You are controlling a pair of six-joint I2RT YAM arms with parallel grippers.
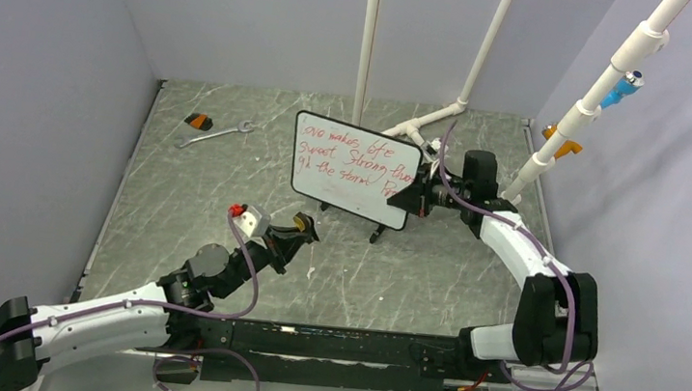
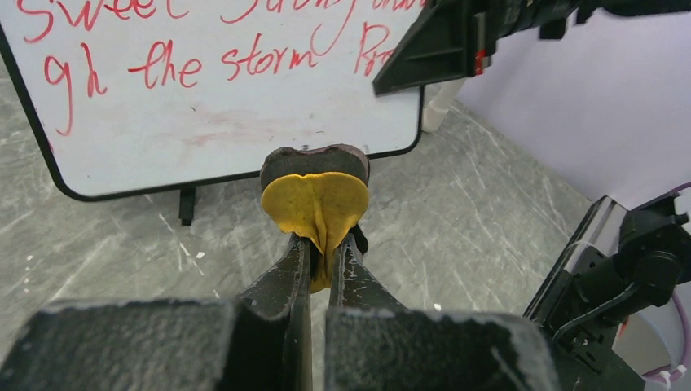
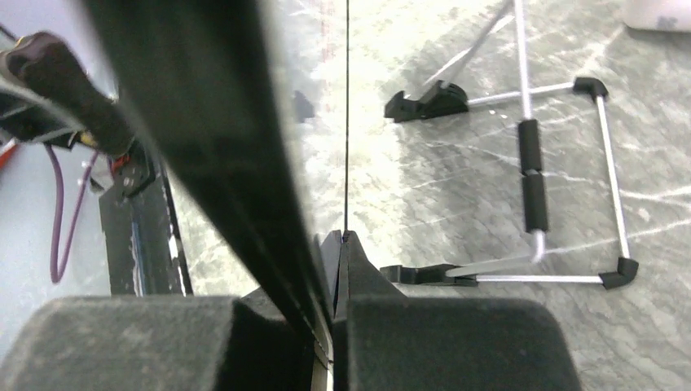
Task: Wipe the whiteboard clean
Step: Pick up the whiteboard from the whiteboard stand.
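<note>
The whiteboard [image 1: 355,167], upright and covered in red handwriting, is clamped at its right edge by the clenched right gripper [image 1: 412,199], while a yellow pad [image 2: 316,195] is pinched in the left gripper [image 2: 320,257], just ahead of which the board's lower edge is seen.

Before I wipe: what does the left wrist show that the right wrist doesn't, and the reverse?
Left wrist only: the red writing on the whiteboard and the yellow face of the eraser pinched in the left pincer. Right wrist only: the wire frame of the stand behind the board. Both: the whiteboard, edge-on from the right wrist, with the right pincer shut on its frame, and the marbled table.
</note>
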